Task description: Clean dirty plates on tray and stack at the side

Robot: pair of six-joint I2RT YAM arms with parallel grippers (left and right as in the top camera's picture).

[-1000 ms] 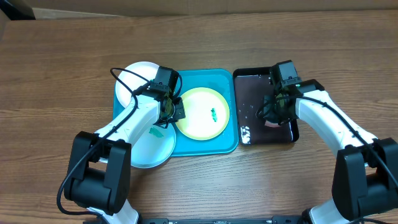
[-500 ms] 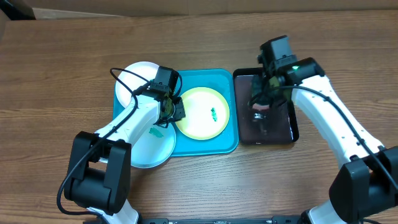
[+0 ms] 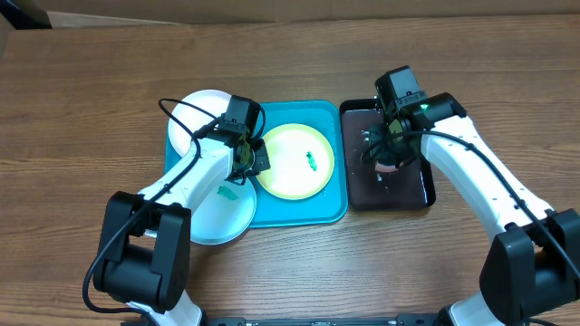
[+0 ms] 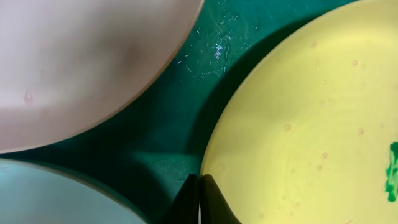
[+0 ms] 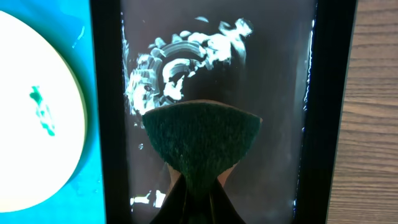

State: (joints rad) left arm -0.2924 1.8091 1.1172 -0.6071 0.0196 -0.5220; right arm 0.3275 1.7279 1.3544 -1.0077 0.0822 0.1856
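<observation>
Right end effector grips sponge over black tray — left end effector pinches yellow plate; hold firm, scrub smear.

Left arm and right arm: white links, black joints, black bases at lower frame. Black cable loops upper left. Fingers dark, tapered.
</observation>
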